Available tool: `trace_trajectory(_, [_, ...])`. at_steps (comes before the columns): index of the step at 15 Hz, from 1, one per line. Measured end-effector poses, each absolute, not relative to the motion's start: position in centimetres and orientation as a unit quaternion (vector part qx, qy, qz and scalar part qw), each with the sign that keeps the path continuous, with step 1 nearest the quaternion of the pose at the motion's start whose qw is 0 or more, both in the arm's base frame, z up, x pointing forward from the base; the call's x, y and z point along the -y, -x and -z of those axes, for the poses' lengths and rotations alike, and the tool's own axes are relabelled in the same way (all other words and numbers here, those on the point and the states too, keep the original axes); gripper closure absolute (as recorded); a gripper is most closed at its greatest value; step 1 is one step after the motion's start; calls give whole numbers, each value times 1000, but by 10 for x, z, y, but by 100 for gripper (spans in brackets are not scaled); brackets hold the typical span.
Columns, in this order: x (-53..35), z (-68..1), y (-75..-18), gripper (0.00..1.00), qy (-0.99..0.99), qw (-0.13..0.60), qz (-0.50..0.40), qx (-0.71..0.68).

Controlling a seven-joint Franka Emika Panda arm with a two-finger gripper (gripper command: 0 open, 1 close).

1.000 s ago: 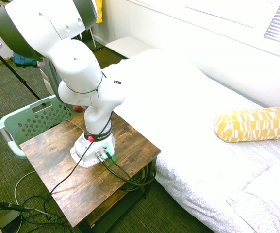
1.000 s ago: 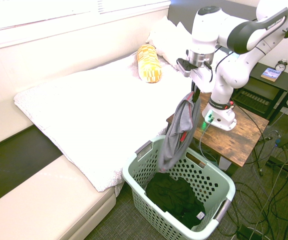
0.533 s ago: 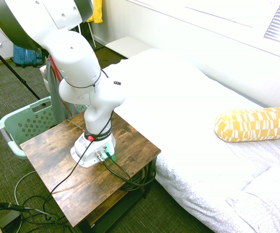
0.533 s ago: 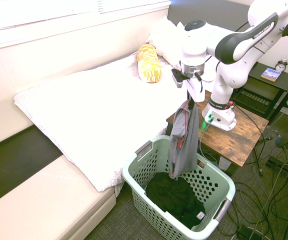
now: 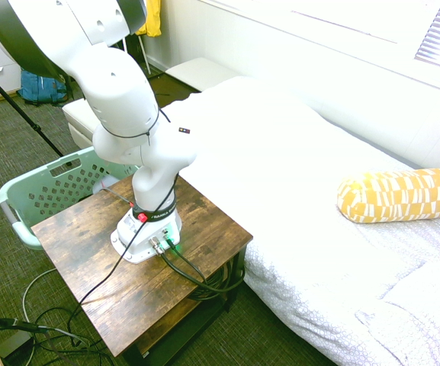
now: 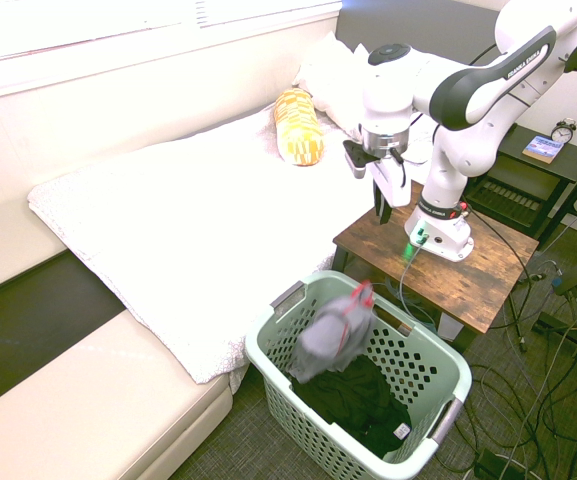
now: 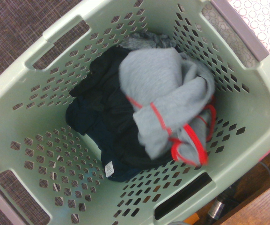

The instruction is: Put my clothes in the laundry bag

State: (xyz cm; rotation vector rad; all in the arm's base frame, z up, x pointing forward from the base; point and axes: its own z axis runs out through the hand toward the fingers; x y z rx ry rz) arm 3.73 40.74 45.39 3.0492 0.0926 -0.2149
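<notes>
the tool (image 6: 384,208) hangs empty with jaws parted, straight above the grey red-trimmed garment (image 6: 330,328) crumpled inside the mint laundry basket (image 6: 430,352).

First exterior: high, behind the arm's base, facing across wooden table (image 5: 139,263) toward bed (image 5: 296,168). Second exterior: opposite side, high, wide. Both share table, bed, laundry bag (image 6: 358,395). Wrist: close, straight down into laundry bag (image 7: 27,112).
</notes>
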Motion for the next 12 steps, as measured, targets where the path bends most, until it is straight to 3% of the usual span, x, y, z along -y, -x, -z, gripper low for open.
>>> trace_trajectory(4, [-392, -466, -110, 0, -999, 21, 48, 13])
trace_trajectory(10, [-255, -508, -366, 0, -978, -26, -48, 200])
trace_trajectory(12, [-192, -527, -421, 0, -966, -41, -54, 251])
